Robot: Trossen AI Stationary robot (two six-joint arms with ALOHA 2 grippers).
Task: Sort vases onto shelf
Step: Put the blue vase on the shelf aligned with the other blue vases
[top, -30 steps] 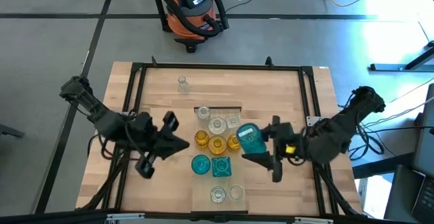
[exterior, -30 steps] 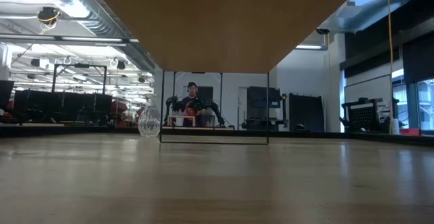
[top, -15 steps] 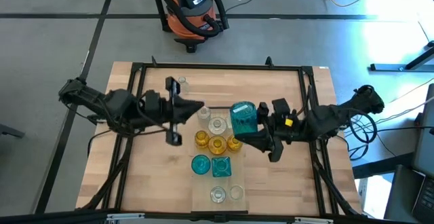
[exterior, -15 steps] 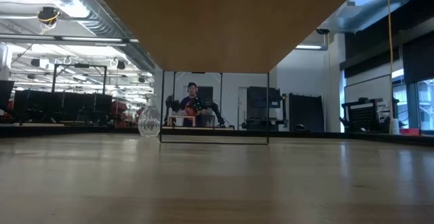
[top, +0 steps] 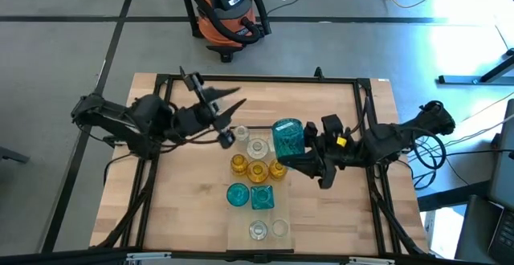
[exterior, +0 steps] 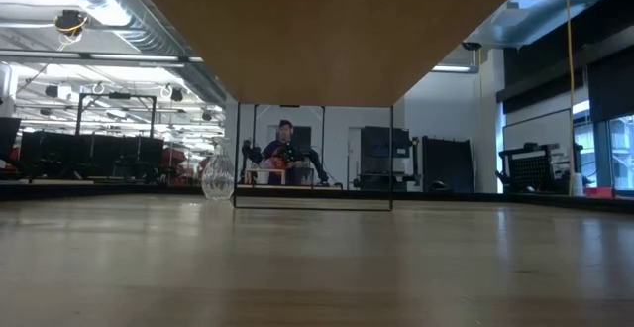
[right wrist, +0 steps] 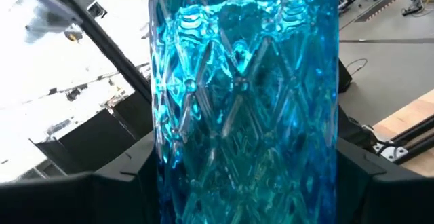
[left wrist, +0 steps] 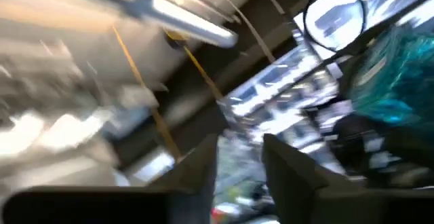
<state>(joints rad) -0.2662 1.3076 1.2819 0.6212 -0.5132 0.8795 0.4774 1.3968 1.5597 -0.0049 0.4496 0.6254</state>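
The pale shelf (top: 269, 217) lies at the table's middle and bears several small vases: amber (top: 257, 171), teal (top: 238, 193) and clear (top: 257, 230). My right gripper (top: 295, 148) comes in from the right and is shut on a teal vase (top: 289, 139) held above them. My left gripper (top: 233, 100) hovers high over the far left of the table, its fingers (left wrist: 203, 170) slightly open on nothing. One clear vase (exterior: 217, 176) stands on its base on the tabletop near the far edge. It shows only in the low view. My right gripper pinches the teal vase by its two opposite side walls (right wrist: 169, 163), one finger (right wrist: 102, 190) on each side. The fingers come about level from the table's right. The vase is lifted clear above the vases on the shelf, tilted with its mouth toward the far edge.
A black frame (top: 257, 79) runs around the tabletop. An orange shop vacuum (top: 225, 12) stands on the floor beyond the far edge. Bare wood lies right of the shelf (top: 337, 209) and along the far side (top: 305, 100). A person (exterior: 284, 149) shows far off in the room.
My left gripper has swung from the near left toward the far edge, risen and rolled about its own axis. My right gripper has carried the teal vase toward the far edge and upward, then held still. The vases on the shelf have stayed put.
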